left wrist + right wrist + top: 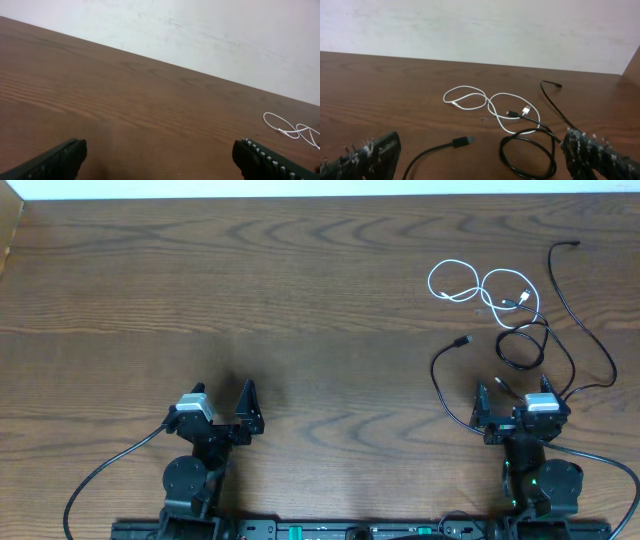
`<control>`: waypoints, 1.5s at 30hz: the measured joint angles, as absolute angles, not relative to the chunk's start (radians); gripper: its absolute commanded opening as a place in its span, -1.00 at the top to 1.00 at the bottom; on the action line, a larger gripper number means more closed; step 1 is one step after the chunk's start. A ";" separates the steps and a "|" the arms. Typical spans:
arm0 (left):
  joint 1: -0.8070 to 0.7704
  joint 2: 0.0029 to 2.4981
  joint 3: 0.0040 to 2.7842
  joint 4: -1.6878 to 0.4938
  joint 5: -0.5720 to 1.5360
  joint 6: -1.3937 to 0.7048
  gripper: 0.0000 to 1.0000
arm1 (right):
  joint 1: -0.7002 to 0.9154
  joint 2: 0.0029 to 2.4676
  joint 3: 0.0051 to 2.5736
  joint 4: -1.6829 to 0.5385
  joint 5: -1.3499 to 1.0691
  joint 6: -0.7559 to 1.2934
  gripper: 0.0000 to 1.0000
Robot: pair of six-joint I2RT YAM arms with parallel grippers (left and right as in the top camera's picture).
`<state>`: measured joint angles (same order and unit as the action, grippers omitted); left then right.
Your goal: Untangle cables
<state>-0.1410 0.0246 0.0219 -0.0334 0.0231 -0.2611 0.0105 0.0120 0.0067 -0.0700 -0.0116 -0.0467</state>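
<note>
Our left hand (pixel 160 165) and right hand (pixel 480 155) stand wide open, holding nothing.
Just ahead of our right hand the black cables (pixel 462 141) lie in loose loops on the counter (pixel 300 300), with strands passing either side of it. Beyond them the white cable (pixel 526 109) coils, overlapping a black one. All lie well to our left hand's right.

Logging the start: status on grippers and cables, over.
Left gripper open, empty. Right gripper open, empty. White cable and black cables overlapping, just ahead of right gripper. Nothing in the way.
</note>
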 measured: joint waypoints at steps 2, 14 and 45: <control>-0.141 0.025 0.022 -0.033 0.023 -0.261 -0.96 | 0.010 0.012 0.007 -0.070 -0.012 -0.047 -0.99; -0.141 0.025 0.022 -0.033 0.023 -0.261 -0.95 | 0.010 0.012 0.007 -0.070 -0.012 -0.047 -0.99; -0.141 0.025 0.022 -0.033 0.023 -0.261 -0.96 | 0.010 0.012 0.007 -0.070 -0.012 -0.047 -0.99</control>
<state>-0.1410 0.0246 0.0219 -0.0334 0.0231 -0.2611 0.0105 0.0120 0.0067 -0.0700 -0.0116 -0.0467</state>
